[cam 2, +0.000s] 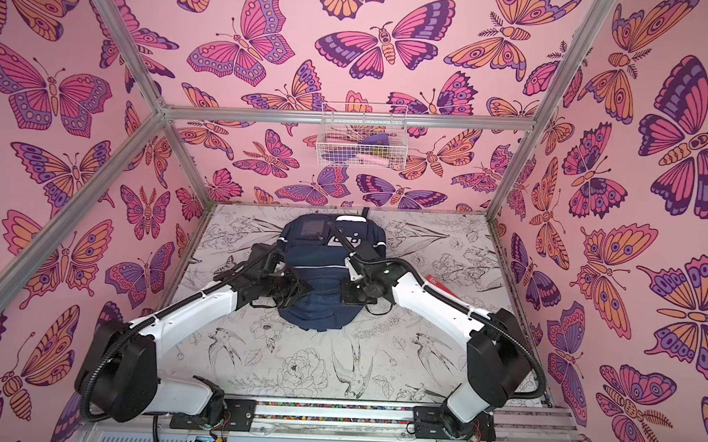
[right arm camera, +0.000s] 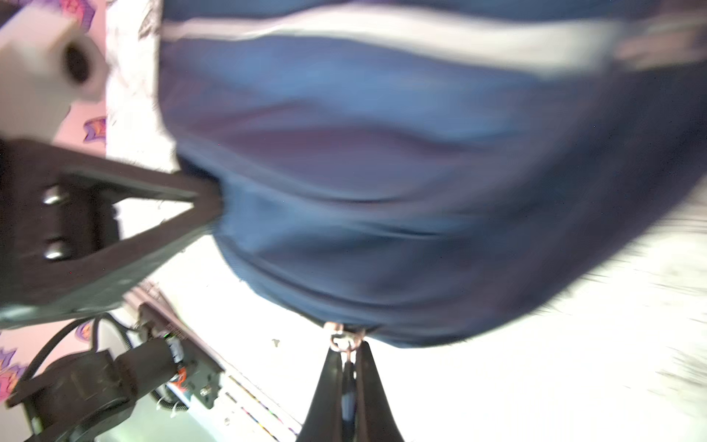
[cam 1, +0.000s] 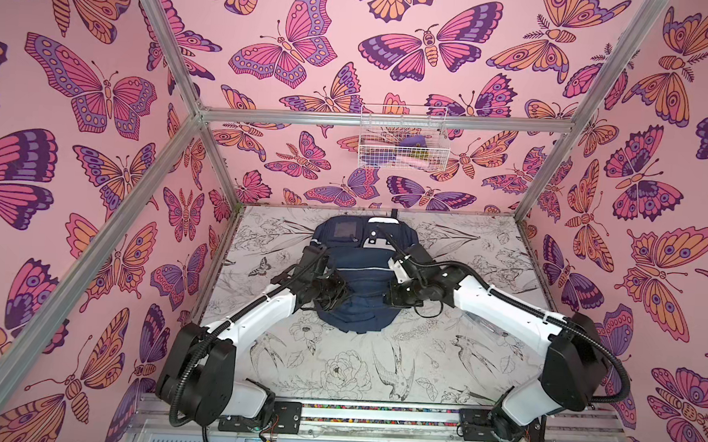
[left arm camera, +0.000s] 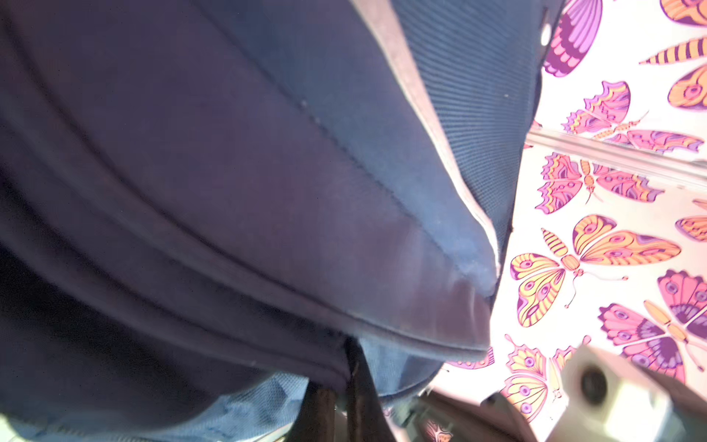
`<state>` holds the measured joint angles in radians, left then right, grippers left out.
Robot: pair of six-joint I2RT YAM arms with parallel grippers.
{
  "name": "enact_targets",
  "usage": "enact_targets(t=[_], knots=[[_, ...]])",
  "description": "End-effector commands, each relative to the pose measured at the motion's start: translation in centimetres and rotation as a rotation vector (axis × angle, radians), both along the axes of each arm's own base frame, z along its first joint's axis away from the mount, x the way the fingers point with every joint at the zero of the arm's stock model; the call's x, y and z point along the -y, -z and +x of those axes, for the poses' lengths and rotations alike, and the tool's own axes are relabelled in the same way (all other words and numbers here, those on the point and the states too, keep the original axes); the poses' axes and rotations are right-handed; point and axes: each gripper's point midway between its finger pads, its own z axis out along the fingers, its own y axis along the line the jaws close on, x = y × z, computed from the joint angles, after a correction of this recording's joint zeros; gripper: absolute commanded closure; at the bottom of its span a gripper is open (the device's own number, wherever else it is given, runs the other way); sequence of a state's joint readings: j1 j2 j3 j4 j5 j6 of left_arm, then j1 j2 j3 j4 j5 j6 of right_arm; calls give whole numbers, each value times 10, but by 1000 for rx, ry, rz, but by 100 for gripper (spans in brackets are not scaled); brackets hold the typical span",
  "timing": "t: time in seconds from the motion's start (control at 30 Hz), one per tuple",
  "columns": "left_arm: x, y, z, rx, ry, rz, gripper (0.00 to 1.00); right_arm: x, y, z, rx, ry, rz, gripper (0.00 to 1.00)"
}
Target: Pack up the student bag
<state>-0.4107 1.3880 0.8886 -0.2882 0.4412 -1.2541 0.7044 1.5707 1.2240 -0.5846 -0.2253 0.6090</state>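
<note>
Inspection, read outward from the arm bases. Both arms are reaching away from the mounting rail and angling inward, so the two tools are facing each other across the near end of the student bag [cam 1: 354, 267].

The left gripper [left arm camera: 346, 356] is holding its jaws together. It is pinching a fold of navy fabric at the bag's edge, and the cloth is bunching around its tips.

The right gripper [right arm camera: 346, 350] is also clamping shut. It is gripping a small metal zip pull [right arm camera: 342, 338] that is hanging from a seam of the bag directly at its tips.

The bag is lying flat on the printed table [cam 1: 336, 366], between the two tools, with its body running away beyond their tips. Just past the tips I am seeing a thin white stripe [cam 1: 362, 267] crossing the front panel. Farther out, a white patch with black squares [cam 2: 349, 240] is showing, and the top loop [cam 1: 393, 213] is pointing at the rear wall.

Outboard of the right gripper, a red flat item [cam 2: 433, 281] is lying on the table, mostly hidden behind that arm. I cannot identify it.

Well beyond and above both tools, a white wire basket [cam 1: 402, 139] is hanging from the rear frame rail. It is holding several small coloured items that I cannot make out.
</note>
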Motion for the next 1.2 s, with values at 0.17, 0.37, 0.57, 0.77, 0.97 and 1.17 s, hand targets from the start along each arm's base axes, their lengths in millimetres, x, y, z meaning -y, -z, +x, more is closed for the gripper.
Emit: enact_targets(t=[0.17, 0.37, 0.57, 0.77, 0.97, 1.17], knots=[[-26, 9, -24, 17, 109, 150, 100, 88, 12, 69, 99, 150, -183, 100], [-28, 11, -31, 18, 124, 157, 100, 107, 22, 128, 160, 177, -221, 100], [-24, 16, -35, 5, 144, 154, 100, 126, 21, 156, 165, 219, -217, 100], [-23, 24, -42, -13, 158, 155, 100, 132, 17, 173, 177, 219, -204, 100], [-17, 26, -46, -11, 197, 155, 100, 139, 22, 193, 162, 256, -169, 100], [-19, 26, -53, 6, 241, 159, 100, 139, 25, 195, 153, 211, -161, 100]])
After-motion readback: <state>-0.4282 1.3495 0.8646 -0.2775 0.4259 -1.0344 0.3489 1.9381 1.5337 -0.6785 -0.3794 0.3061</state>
